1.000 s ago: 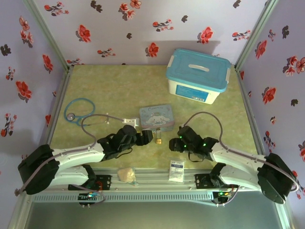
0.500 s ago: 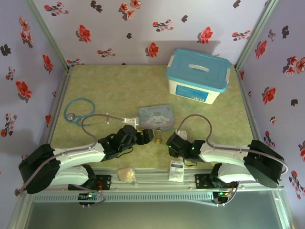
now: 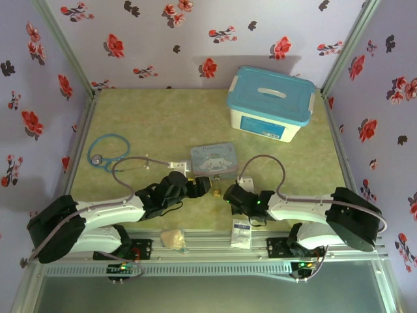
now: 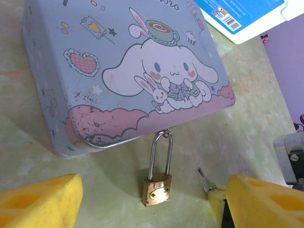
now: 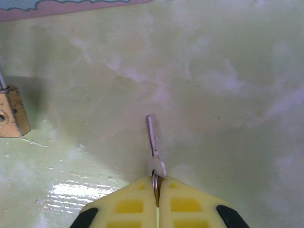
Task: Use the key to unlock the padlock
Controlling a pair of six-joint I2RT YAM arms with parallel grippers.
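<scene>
Holding the key: right gripper (image 5: 156, 183), yellow jaws pressed together on the head of the key (image 5: 152, 137). The thin blade sticks out ahead, low over the table (image 3: 293, 169); cannot tell if the tip touches it.
Near edge: white sachet (image 3: 241, 233) and a beige lump (image 3: 172, 238) lie by the arm bases, clear of the work.
Left gripper (image 4: 145, 211): jaws spread wide, gripping nothing. They are above and to the left of the lock without touching it.
Padlock (image 4: 156, 189): small brass body flat on the table below and to the right of the left fingers, just left of the key tip. The shackle looks closed and points away from the arms, its top at the near edge of the tin.
Key to lock: near, not touching. The blade points past the body rather than at it.
Tin (image 3: 214, 160): blue cartoon-rabbit tin, just behind the padlock.
Further back: blue stethoscope (image 3: 107, 153) far left; white storage box (image 3: 270, 104) with a blue lid far right. Both well apart from the lock.
Step in hand: by my reading, key secured, lock not yet steadied; approach to the keyhole comes next.
Next move calls for: left jaws closing on the brass body so it cannot slide or spin; then the right wrist swinging the blade round to line up with the keyhole before pushing in and turning. Where the keyhole faces is hard to read.
Risk: the lock is light and may skid under the tin edge if pushed while loose.
</scene>
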